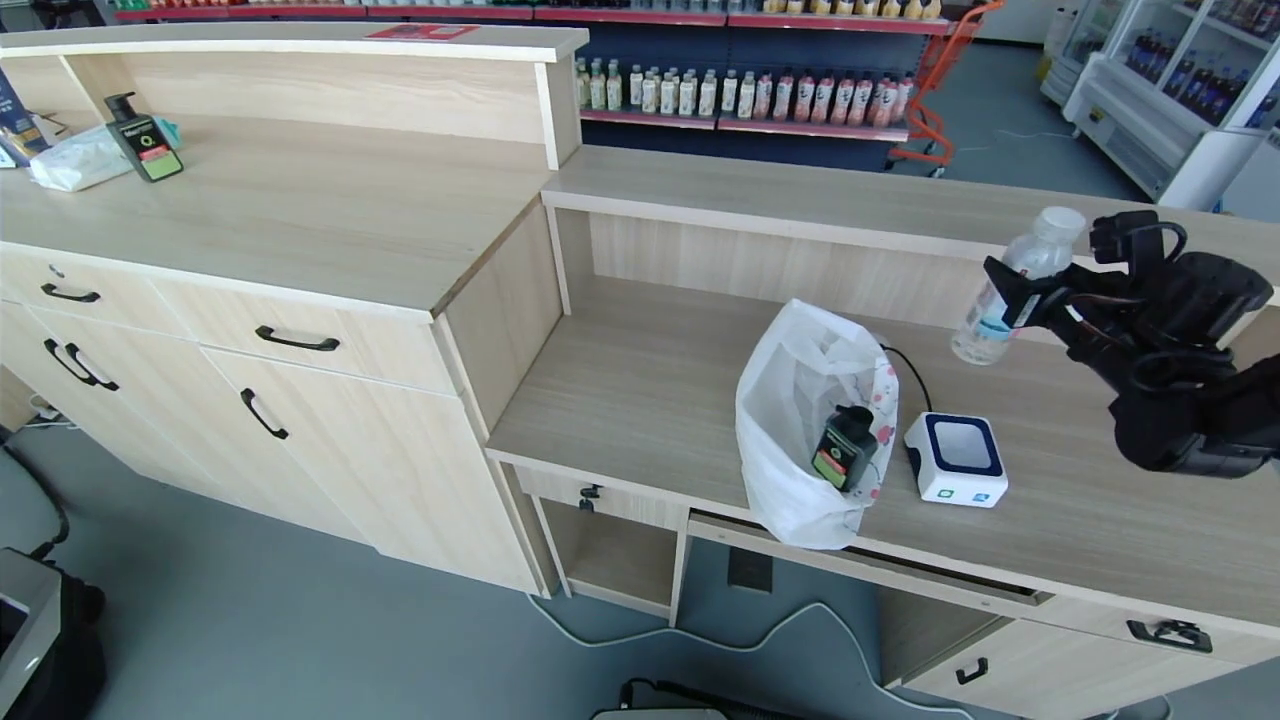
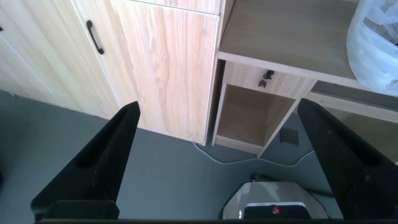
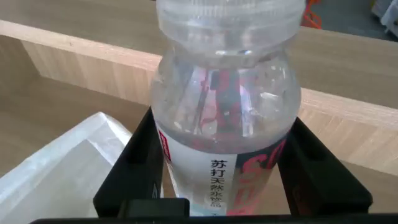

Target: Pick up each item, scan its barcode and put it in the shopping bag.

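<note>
Where the lower desk (image 1: pixel 640 380) runs bare toward 9 o'clock, the white shopping bag (image 1: pixel 790 400) stands at its front edge with its mouth gaping and a dark bottle (image 1: pixel 845 447) inside. The scanner (image 1: pixel 955 458) lies just beside the bag at 3 o'clock. At 1 o'clock from the scanner, the right gripper (image 1: pixel 1005 300) is clamped on the water bottle (image 1: pixel 1040 250), held above the desk. Its long axis is tilted, cap toward 1 o'clock and base toward 7, with the raised back ledge close behind. The left gripper (image 2: pixel 217 109) hangs over the floor, fingers spread wide apart.
</note>
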